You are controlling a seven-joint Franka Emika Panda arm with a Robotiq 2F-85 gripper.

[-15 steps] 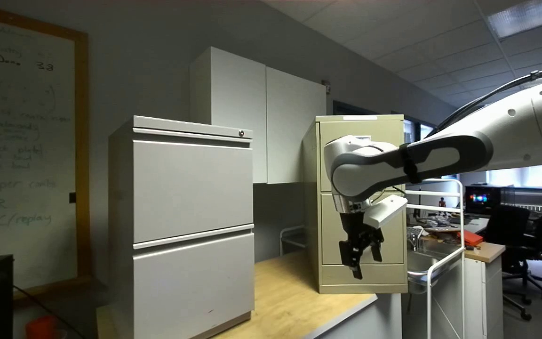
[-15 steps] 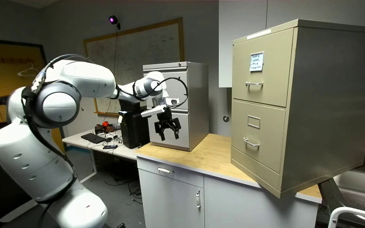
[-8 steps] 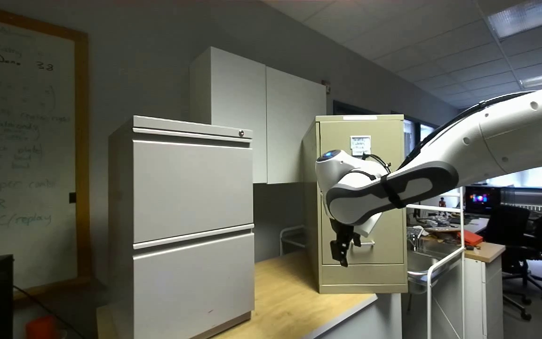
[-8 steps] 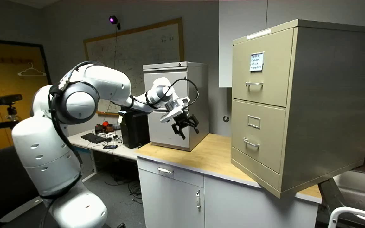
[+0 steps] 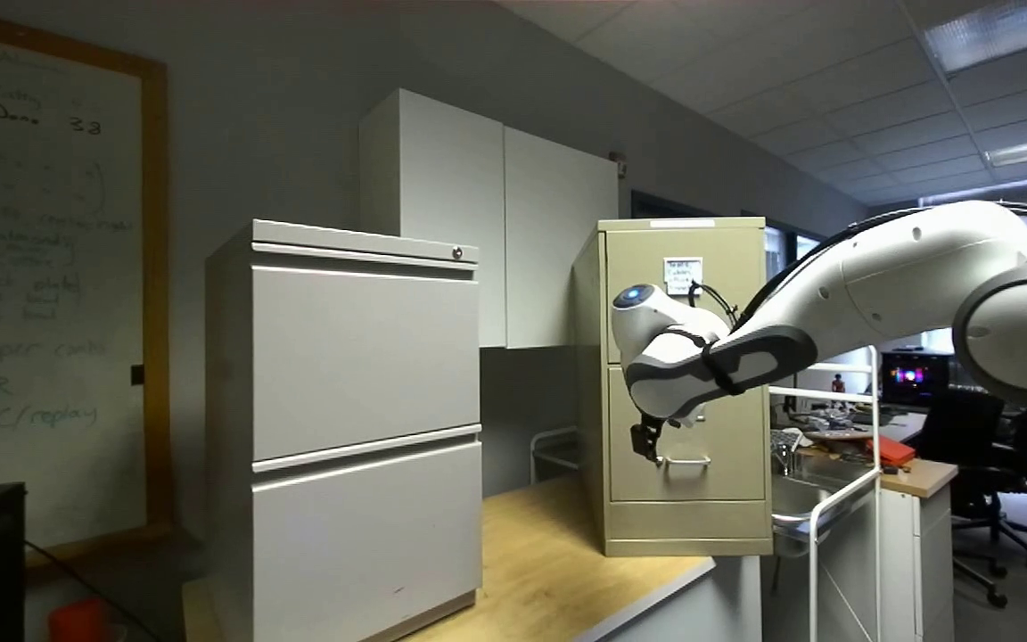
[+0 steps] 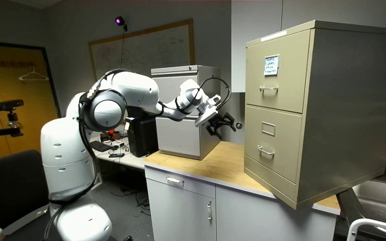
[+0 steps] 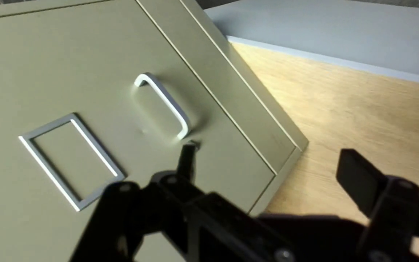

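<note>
Gripper [image 6: 227, 133] is hanging in front of the tan filing cabinet [image 6: 320, 110], apart from it, pointing down and toward its face. Fingers [image 7: 359, 180] are standing wide apart, nothing sitting between them. Lower handle [image 7: 168, 100] is sitting on the tan cabinet's lower drawer [image 6: 276, 142], which is lying flush in the cabinet's front. Label frame [image 7: 96, 145] is sitting higher on that same tan cabinet drawer. Countertop [image 6: 209, 164] is running under the tan cabinet; a grey cabinet [image 5: 366, 357] is standing on it, well apart from the tan one.

Step in hand, as judged: lining up with the lower handle. In the wrist view the finger gap is falling over the tan cabinet's bottom corner, not over the handle, whose bar is slanting against the closing direction. Doing it well probably means shifting until the gap is centring on the bar and rolling until the fingers are bracketing it from above and below. Best coming in square to the tan cabinet's face, spread kept wide, slowing near the drawer: fingers could be knocking it before clearing the bar. Closing should be waiting until the bar is sitting deep between them.
</note>
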